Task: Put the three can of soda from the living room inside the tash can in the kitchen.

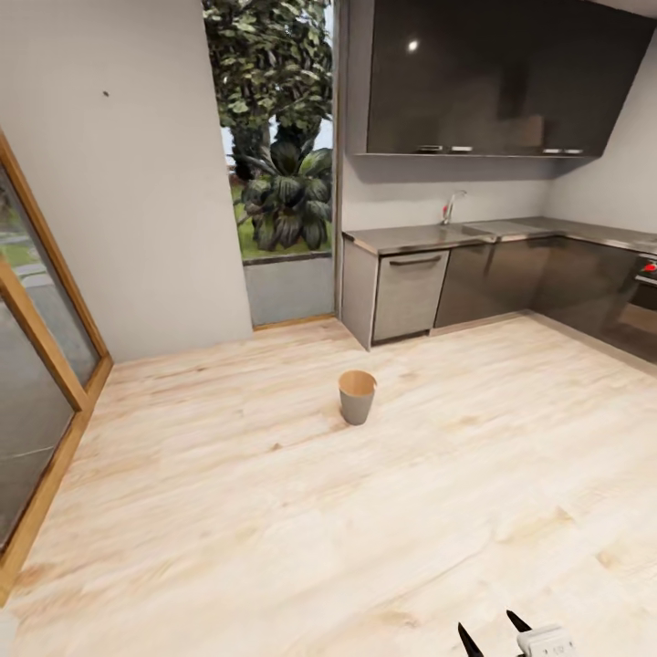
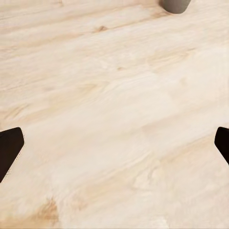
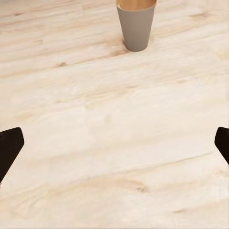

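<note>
The tash can [image 1: 357, 395], a small grey tapered bucket with a brown inside, stands upright on the light wood floor of the kitchen. It also appears ahead of my right gripper [image 3: 114, 148] as the tash can [image 3: 136, 26], and at the edge of the left wrist view as the tash can [image 2: 175, 5]. My right gripper [image 1: 488, 626] sits low at the near edge of the head view, open and holding nothing. My left gripper [image 2: 114, 148] is open too, with bare floor between its dark fingers [image 2: 9, 149]. The can of soda and the living room are out of view.
Grey cabinets under a grey countertop [image 1: 429, 239] with a chrome faucet [image 1: 450, 205] line the far right wall, below dark upper cabinets [image 1: 493, 78]. An oven front [image 1: 643, 292] is at the right edge. A wood-framed glass door [image 1: 46, 383] stands at the left, a window with plants [image 1: 278, 164] at the back.
</note>
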